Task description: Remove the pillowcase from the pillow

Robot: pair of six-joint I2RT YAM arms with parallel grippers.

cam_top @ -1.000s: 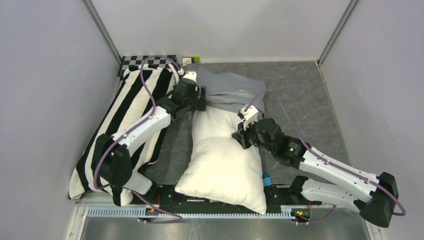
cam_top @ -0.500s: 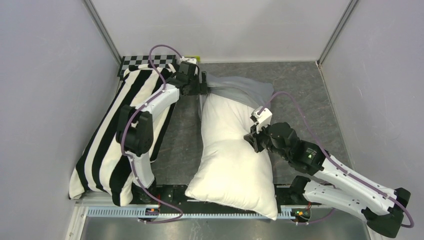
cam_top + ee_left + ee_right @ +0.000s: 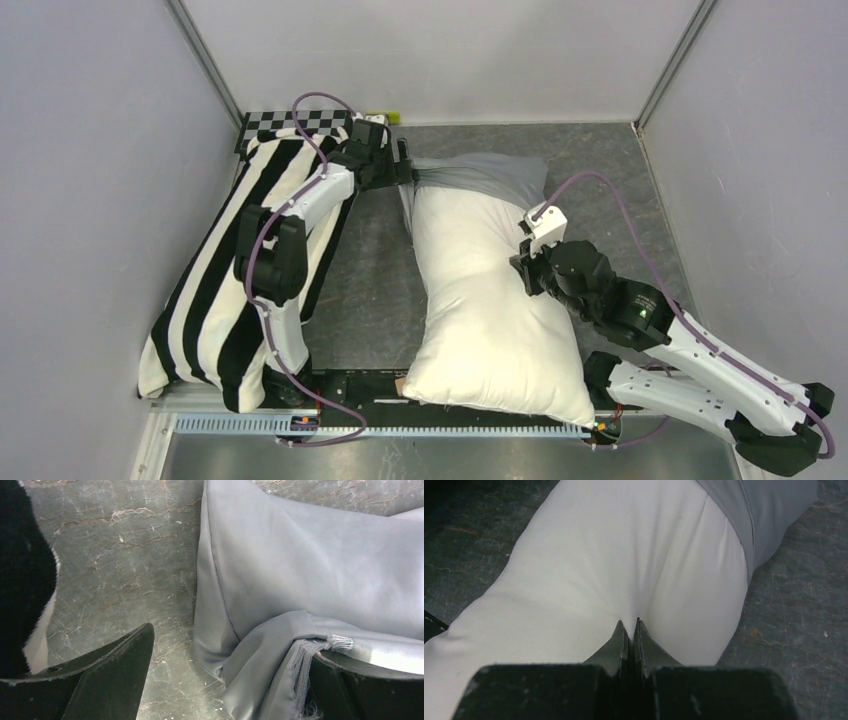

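Observation:
The white pillow lies lengthwise mid-table, its far end still inside the light blue-grey pillowcase. My left gripper is at the pillowcase's left far corner. In the left wrist view the gripper is open, jaws wide apart, and a frayed fold of the pillowcase drapes over the right-hand finger. My right gripper sits at the pillow's right side. In the right wrist view the gripper is shut, pinching a crease of the pillow, with the pillowcase beyond.
A long black-and-white striped pillow lies along the left wall under my left arm. A checkerboard card and a small yellow-green object sit at the back. Grey walls close in on three sides.
My right gripper has dragged the pillow rightward, so more white shows outside the pillowcase. The left gripper moved to the far corner of the pillowcase and stayed there.

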